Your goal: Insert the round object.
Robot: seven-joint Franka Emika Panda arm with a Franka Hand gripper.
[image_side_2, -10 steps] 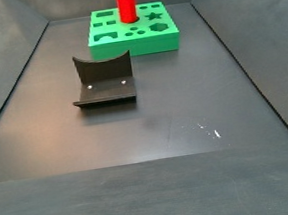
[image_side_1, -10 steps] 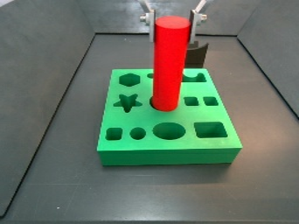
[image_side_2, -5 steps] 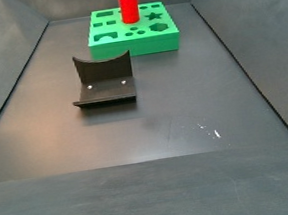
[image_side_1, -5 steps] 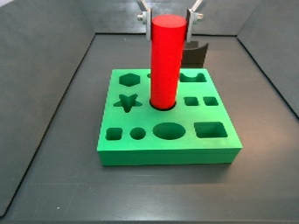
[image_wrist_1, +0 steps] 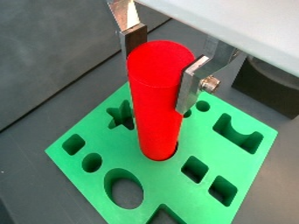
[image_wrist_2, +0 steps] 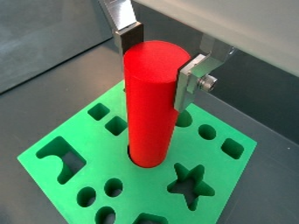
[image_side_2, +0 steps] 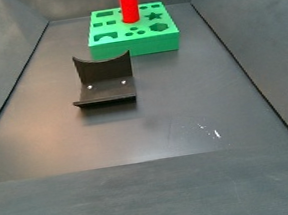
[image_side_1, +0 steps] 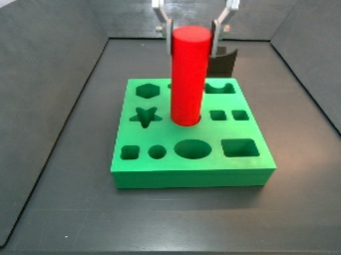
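Note:
The round object, a tall red cylinder (image_side_1: 189, 75), stands upright with its lower end in a round hole near the middle of the green block (image_side_1: 260, 167). It shows in both wrist views (image_wrist_1: 158, 96) (image_wrist_2: 152, 96) and in a side view (image_side_2: 129, 0). My gripper (image_side_1: 193, 20) is at the cylinder's top, one finger on each side. In a side view no gap shows between either finger and the cylinder, so the jaws are closed on it. The fingers (image_wrist_1: 193, 83) (image_wrist_2: 191, 79) flank the top in both wrist views.
The green block (image_side_2: 165, 38) has several other cut-outs: a star (image_side_1: 147, 117), a large oval hole (image_side_1: 193, 149), a square (image_side_1: 240, 149). The dark fixture (image_side_2: 103, 80) stands on the floor away from the block, behind it in a side view (image_side_1: 226, 58). Grey walls enclose the floor.
The cylinder has sunk a little deeper into its hole. The fingers still grip its sides.

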